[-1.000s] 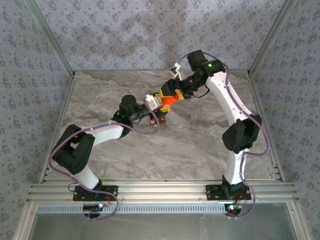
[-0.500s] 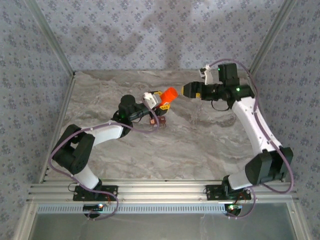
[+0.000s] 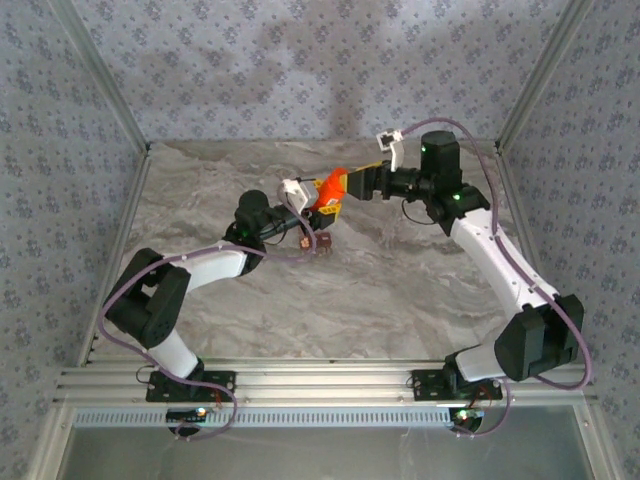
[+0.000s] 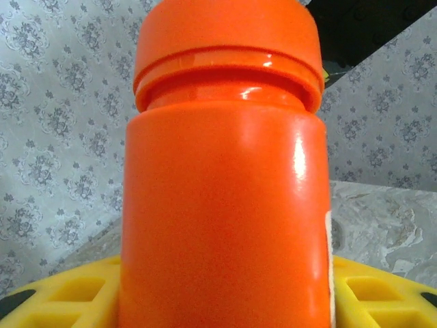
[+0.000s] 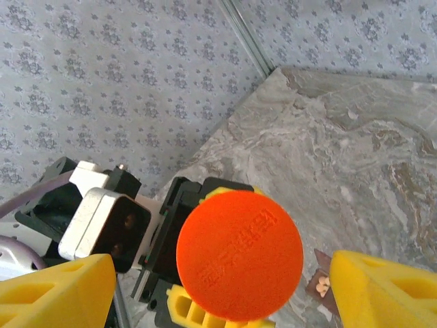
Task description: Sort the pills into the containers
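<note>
Containers (image 3: pixel 317 241): on table (image 3: pixel 400 290), just beneath left gripper (image 3: pixel 322 203); small, partly hidden, so you can't read the long axis.
Orange bottle (image 3: pixel 333 185): pinched in left gripper, cap (image 5: pixel 239 254) facing right gripper (image 3: pixel 355 182).
Right gripper: spread, flanking cap, not touching.

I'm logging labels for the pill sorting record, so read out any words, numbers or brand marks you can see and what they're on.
Raised lettering on the cap of the orange bottle: it is there, but too faint to read.
A sliver of white label on the bottle's side: no text shows on it.
Nothing else carries readable text.
</note>
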Controlling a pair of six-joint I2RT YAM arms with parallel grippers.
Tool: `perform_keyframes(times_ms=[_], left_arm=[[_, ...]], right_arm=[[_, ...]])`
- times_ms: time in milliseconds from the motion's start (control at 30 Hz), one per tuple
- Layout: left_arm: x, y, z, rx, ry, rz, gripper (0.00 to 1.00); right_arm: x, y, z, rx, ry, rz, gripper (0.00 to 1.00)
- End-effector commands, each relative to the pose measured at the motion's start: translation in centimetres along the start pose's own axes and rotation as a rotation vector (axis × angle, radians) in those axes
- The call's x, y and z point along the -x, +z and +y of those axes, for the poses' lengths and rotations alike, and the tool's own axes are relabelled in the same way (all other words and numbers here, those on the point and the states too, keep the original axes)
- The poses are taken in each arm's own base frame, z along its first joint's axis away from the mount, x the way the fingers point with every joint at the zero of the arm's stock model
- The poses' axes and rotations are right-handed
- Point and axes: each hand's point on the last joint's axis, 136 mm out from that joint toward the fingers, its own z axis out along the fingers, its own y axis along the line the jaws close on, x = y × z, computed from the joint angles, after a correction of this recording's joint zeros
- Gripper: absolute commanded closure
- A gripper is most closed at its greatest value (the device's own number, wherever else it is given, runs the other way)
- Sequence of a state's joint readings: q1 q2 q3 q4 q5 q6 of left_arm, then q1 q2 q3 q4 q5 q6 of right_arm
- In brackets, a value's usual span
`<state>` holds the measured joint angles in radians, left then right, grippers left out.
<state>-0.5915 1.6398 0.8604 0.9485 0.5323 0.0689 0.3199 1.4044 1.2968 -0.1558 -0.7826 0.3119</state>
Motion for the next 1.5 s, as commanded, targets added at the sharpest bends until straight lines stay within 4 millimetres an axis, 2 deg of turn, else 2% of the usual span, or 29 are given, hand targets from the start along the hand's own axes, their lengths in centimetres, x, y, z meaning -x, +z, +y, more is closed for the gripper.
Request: perform_keyframes(times_ms=[0,233,733,967,1100,1467], left_arm=[[1.2,0.1,-0.8,-0.029,0.006,-0.057,1.0],[1.3,0.2,-1.1,-0.031,0.006,-0.059,1.0],[1.2,0.6,-1.0,-0.03,0.0,-0.063,1.0],[1.5,0.8,-0.8,-0.016,-0.007,-0.08,1.0],[1.8,0.8,-0.6,-0.003,-0.009,-0.087,1.0],[2.1,1.2,-0.1,0.043,-0.007,-0.103,1.0]], right_arm=[[1.1,0.7,0.5,0.038,-0.006,-0.017,0.17],[0.7,1.4,-0.5,0.016,0.013,0.006,0.18],[-0.3,2.2,-0.3,0.035,0.05,0.061,0.45],[-1.3,3.0,-0.1,0.014,0.061,0.086,0.46],[-1.2,3.6,-0.2,-0.05,0.096,0.083,0.53],[-2.7,6.9,-0.4,-0.284,0.295,0.09,0.52]])
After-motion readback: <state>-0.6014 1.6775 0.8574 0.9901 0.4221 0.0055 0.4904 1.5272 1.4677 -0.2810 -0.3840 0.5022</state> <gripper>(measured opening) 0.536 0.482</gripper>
